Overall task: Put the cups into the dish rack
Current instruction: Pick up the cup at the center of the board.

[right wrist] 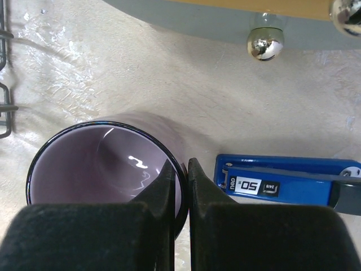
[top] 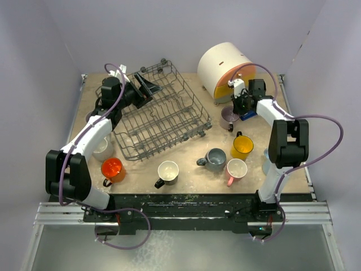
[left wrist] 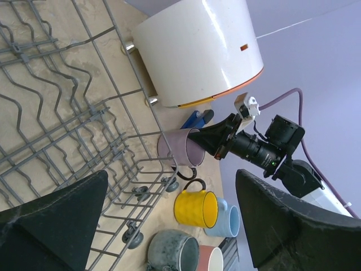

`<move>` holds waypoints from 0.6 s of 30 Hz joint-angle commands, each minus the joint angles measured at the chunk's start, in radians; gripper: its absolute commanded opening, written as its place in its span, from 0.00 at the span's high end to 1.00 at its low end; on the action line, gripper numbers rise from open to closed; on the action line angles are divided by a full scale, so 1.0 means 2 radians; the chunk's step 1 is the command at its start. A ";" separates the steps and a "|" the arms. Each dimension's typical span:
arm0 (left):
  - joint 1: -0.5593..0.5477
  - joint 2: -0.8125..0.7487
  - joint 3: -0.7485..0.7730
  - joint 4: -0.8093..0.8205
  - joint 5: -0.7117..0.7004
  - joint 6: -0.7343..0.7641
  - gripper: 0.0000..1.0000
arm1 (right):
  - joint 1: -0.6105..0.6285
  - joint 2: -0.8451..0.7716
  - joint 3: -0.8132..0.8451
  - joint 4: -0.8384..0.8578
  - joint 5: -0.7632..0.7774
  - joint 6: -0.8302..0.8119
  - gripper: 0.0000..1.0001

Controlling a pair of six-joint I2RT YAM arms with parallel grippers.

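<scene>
The grey wire dish rack [top: 169,113] sits at centre-left with no cups in it. My right gripper [top: 239,105] is shut on the rim of a mauve mug [top: 228,117] next to the rack's right corner. The right wrist view shows one finger inside the mauve mug [right wrist: 101,169] and one outside, the gripper [right wrist: 180,169] pinching the wall. My left gripper [top: 144,90] is open and empty above the rack's far left part [left wrist: 67,113]. On the table stand yellow [top: 242,147], grey [top: 215,159], pink [top: 236,169], cream-and-black [top: 167,171] and orange [top: 111,169] mugs.
A big white cylinder [top: 224,69] with orange fronts stands at the back right. A blue staple box [right wrist: 287,183] lies beside the mauve mug. A light blue mug [left wrist: 228,220] sits to the right of the yellow one. A pale mug [top: 102,149] stands under my left arm.
</scene>
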 commanded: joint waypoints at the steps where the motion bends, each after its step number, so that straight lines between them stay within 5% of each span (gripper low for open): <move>1: -0.005 -0.007 0.020 0.053 0.020 -0.004 0.04 | -0.008 -0.050 0.006 -0.003 -0.028 0.010 1.00; 18: -0.023 -0.021 0.030 0.183 0.079 -0.045 0.05 | -0.046 -0.227 0.055 -0.067 -0.226 0.010 1.00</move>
